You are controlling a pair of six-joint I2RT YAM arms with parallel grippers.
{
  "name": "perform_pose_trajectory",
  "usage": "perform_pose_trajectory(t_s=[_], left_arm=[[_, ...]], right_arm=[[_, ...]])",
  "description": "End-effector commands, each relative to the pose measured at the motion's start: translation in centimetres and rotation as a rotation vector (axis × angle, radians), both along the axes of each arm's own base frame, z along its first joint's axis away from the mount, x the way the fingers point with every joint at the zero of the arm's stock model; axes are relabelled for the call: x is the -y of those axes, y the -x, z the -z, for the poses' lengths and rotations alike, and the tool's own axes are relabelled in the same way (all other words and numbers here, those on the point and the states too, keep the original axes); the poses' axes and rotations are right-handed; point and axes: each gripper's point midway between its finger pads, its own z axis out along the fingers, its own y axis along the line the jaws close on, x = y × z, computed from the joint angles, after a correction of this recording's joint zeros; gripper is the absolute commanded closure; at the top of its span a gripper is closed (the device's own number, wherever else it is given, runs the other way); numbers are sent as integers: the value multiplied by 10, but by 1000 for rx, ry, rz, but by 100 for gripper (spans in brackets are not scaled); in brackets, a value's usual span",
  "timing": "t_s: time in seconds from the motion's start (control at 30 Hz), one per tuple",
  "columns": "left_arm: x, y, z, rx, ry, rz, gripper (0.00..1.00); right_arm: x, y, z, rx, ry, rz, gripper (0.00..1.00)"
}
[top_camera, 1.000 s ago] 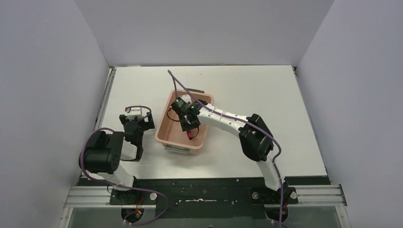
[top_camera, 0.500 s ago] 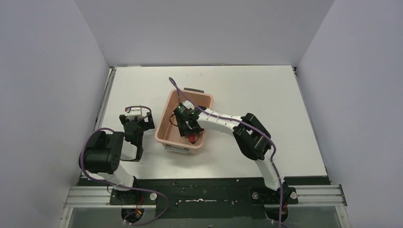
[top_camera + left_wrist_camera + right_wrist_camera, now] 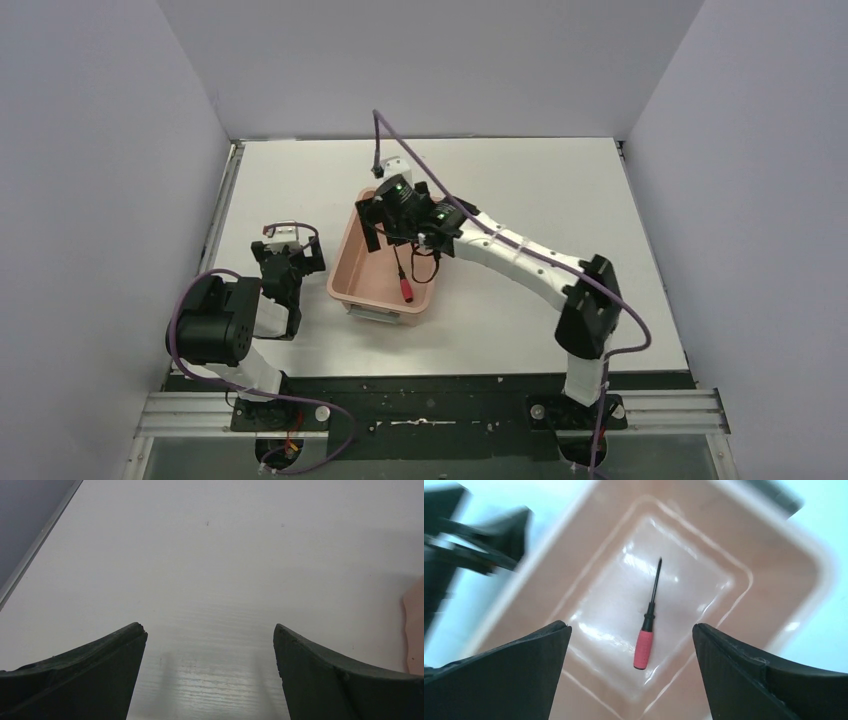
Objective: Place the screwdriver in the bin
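The screwdriver (image 3: 404, 281), red handle and thin black shaft, lies flat on the floor of the salmon-pink bin (image 3: 343, 266), its handle toward the bin's near end. The right wrist view shows the screwdriver (image 3: 647, 630) lying loose on the glossy floor of the bin (image 3: 774, 580). My right gripper (image 3: 630, 626) hangs open above it, touching nothing; from above, the right gripper (image 3: 404, 232) sits over the bin's far half. My left gripper (image 3: 290, 250) rests open over bare table left of the bin, and in its own view the left gripper (image 3: 209, 626) holds nothing.
The bin stands mid-table with a dark grey handle (image 3: 383, 314) at its far end. A sliver of the bin (image 3: 414, 630) shows at the left wrist view's right edge. Grey walls enclose the white table (image 3: 540, 190) on three sides.
My right gripper has opened and let go of the screwdriver, which now lies on the bin floor. The right arm has risen and drawn toward the bin's far end. The left arm is still.
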Motion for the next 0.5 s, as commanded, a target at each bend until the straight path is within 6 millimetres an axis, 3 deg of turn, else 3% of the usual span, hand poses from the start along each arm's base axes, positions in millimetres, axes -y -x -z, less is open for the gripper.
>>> perform_pose_trajectory(t_s=[0.0, 0.1, 0.17, 0.2, 0.33, 0.47], left_arm=[[2, -5, -12, 42, -3, 13, 3], [2, -5, -12, 42, -4, 13, 3], [2, -5, -12, 43, -4, 13, 3], [2, -5, -12, 42, -3, 13, 3], [2, -5, -12, 41, -3, 13, 3], [2, -5, -12, 41, -4, 12, 3]], right_arm=[[15, -11, -121, 270, -184, -40, 0], [53, -18, -150, 408, -203, 8, 0], [86, -26, -152, 471, -197, 62, 0], [105, -30, -138, 476, -181, 95, 0], [187, -41, -117, 589, -157, 248, 0], [255, -36, -82, 694, -156, 348, 0]])
